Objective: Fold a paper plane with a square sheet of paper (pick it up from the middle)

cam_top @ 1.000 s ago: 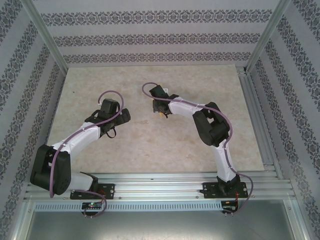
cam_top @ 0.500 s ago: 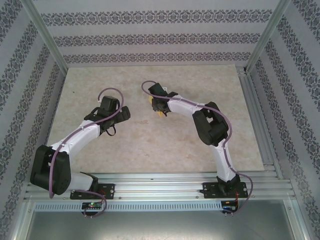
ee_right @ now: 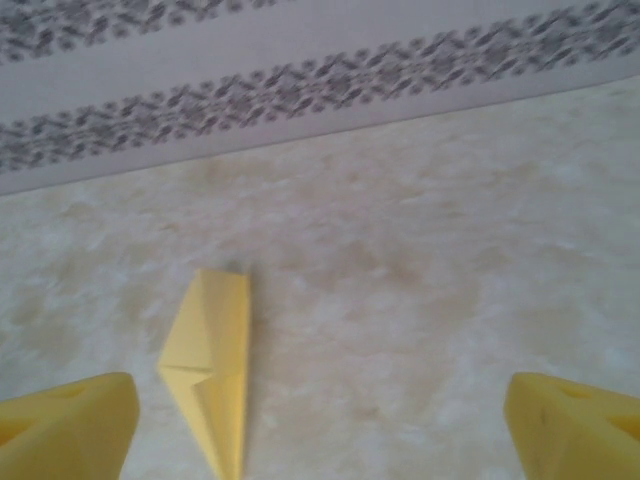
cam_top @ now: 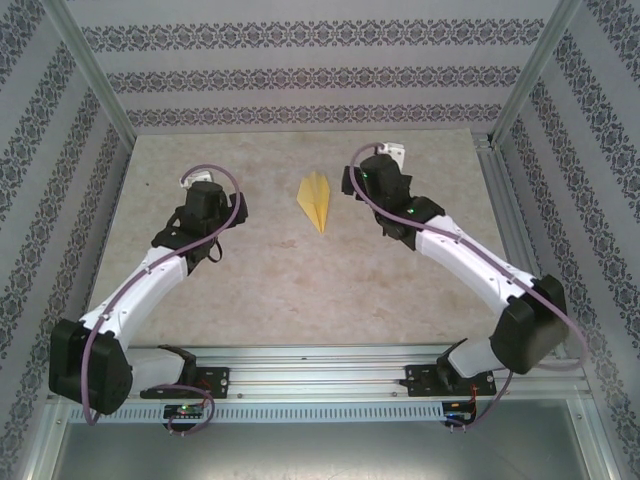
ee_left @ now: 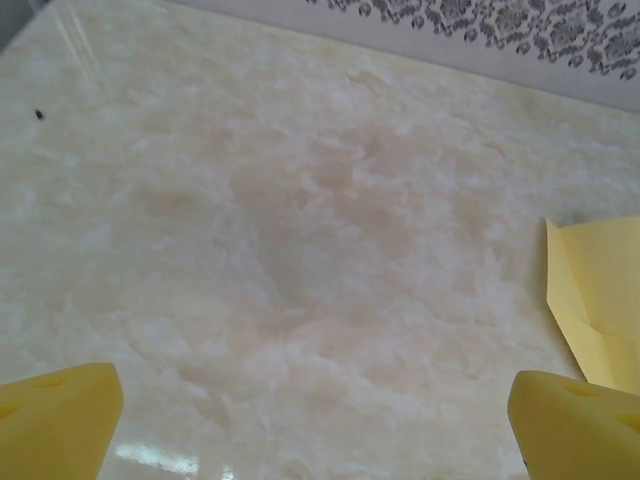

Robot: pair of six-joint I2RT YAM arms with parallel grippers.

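The table point(cam_top: 280, 290) is a broad, smooth slab with a pale, cloudy marble pattern and a slight sheen, and it lies beneath both hands. Walls with grey floral stripes point(cam_top: 300, 75) stand beyond it.

The left gripper point(ee_left: 315, 425) is spread wide. In its wrist view the blunt yellow fingertips point(ee_left: 55, 425) sit at opposite lower corners with only bare table between them. It holds nothing and touches nothing.

The right gripper point(ee_right: 320, 430) is also spread wide. Its rounded yellow pads point(ee_right: 575, 430) stand far apart at the frame's lower corners, and there is nothing in its grip.

The paper plane point(cam_top: 316, 200) lies flat on the table between the two grippers, clear of both. It is off to the right of the left gripper, where only an edge of it point(ee_left: 595, 290) shows. It is ahead of the right gripper, nearer that gripper's left finger than its right point(ee_right: 215, 370). It is thin matte yellow paper folded into a slim dart. Crisp creases run along its length, with layered flaps on top. One end is narrow and sharp and points toward the front edge of the table. The far end is wider and blunter.
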